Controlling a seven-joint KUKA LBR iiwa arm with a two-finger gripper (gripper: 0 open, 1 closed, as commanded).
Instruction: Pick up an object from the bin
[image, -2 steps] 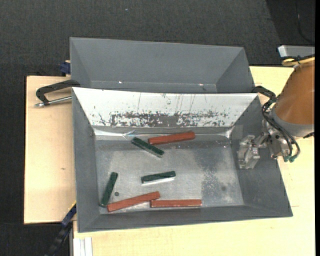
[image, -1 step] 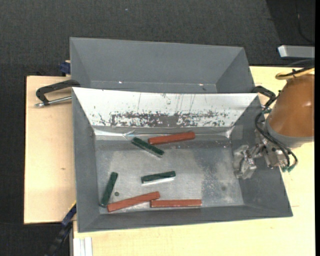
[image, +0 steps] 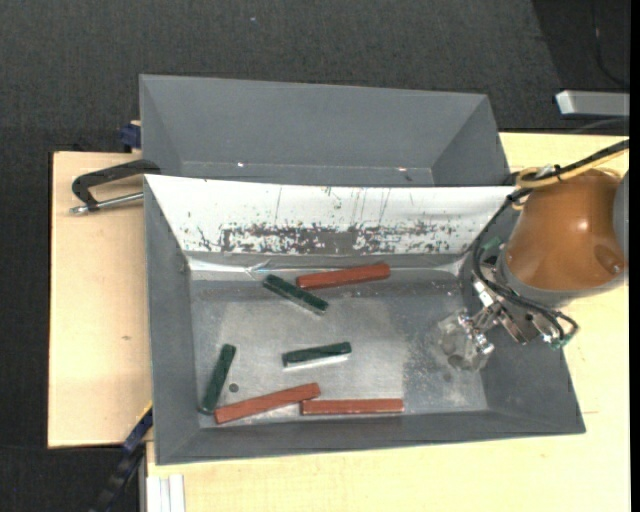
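My gripper hangs at the right side of the bin, low over bare floor, with nothing between its fingers. Nearest to it lies a red-brown flat bar along the front wall, to its lower left. A short dark green bar with a pale end rests in the middle of the floor, well left of the gripper. Another red-brown bar lies against the back wall, with a dark green bar crossing its left end.
A third red-brown bar lies slanted near the front left, and a dark green bar stands aslant by the left wall. The bin's right wall slopes up close beside the gripper.
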